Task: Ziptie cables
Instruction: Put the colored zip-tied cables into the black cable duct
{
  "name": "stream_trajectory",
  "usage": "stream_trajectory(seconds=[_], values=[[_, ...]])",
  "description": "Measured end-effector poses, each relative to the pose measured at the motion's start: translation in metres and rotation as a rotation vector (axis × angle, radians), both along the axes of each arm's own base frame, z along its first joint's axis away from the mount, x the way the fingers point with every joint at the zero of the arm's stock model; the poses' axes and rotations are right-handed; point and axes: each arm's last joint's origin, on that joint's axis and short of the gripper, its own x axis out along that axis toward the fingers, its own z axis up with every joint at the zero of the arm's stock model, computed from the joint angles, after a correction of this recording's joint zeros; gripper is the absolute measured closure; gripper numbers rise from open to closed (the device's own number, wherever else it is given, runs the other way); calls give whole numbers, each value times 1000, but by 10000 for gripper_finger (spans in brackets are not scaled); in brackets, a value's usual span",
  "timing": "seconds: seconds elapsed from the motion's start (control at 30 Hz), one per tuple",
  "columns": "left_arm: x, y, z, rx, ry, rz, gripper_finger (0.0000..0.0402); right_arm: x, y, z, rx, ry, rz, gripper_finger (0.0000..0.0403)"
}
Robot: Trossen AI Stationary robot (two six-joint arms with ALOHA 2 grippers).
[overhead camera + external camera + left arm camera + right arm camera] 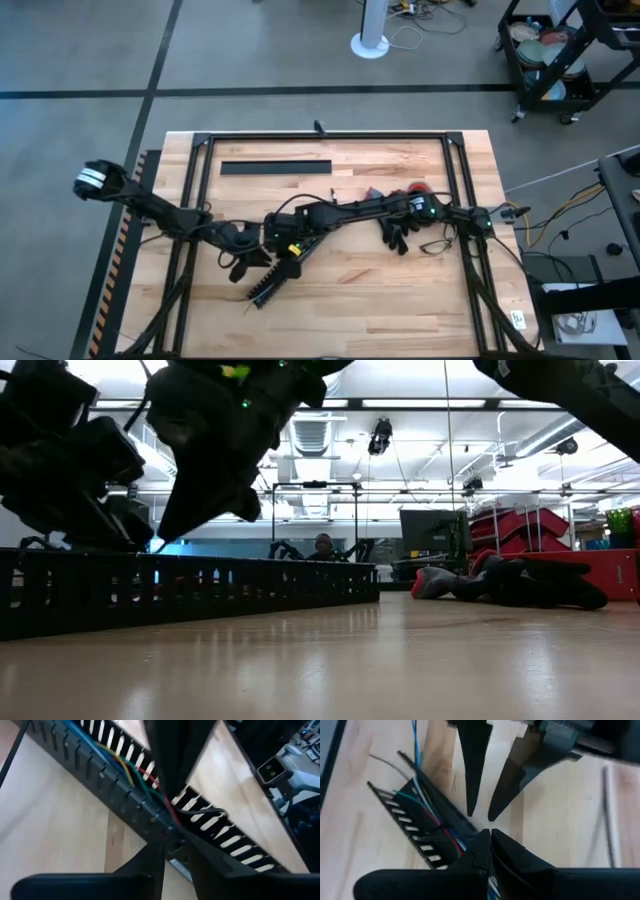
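Observation:
A black comb-toothed duct [272,282] lies slantwise near the table's middle, resting on its base. The cables [120,767], thin blue, yellow, green and red wires, run along inside it and stick out of one end [415,750]. My right gripper [488,834] is shut at the duct, where the wires run under its tips. My left gripper [481,815] stands just beyond it at the duct's edge, its tips a narrow gap apart with only wood showing between them. I cannot tell whether it touches the duct. A thin straight dark line runs above the wood. My right gripper comes down slanting from the table's right side, its fingertips [171,822] closed where the red and green wires [161,802] run in. The tips hide the pinch itself. The wires stay lying in the duct, which rests on the table.
A long flat black strip [275,167] lies toward the far edge. Dark and red gloves [400,228] lie right of the middle. A black metal frame [200,200] borders the work area. Bare wood stretches along the near edge. A person [323,545] sits in the room behind.

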Motion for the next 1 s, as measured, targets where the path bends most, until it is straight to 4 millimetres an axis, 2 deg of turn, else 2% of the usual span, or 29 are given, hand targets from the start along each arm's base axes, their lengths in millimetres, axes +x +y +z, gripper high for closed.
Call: stream_trajectory(seconds=[0.13,0.4,0.6,0.73,0.9,1.0], values=[[0,0,-4,-9,31,5,324,-1,2,0,-25,-2,-4,403],[0,-3,0,-61,22,-76,323,0,13,-10,-94,-75,131,403],[-2,-6,0,-113,45,-112,318,1,10,-21,-147,-114,208,403],[-2,-5,-1,-119,57,-107,307,0,11,-24,-123,-123,271,403],[-2,-6,0,-137,63,-101,297,-1,6,-28,-132,-109,265,403],[-3,-9,0,-189,92,-111,292,-1,-3,-21,-201,-97,214,403]])
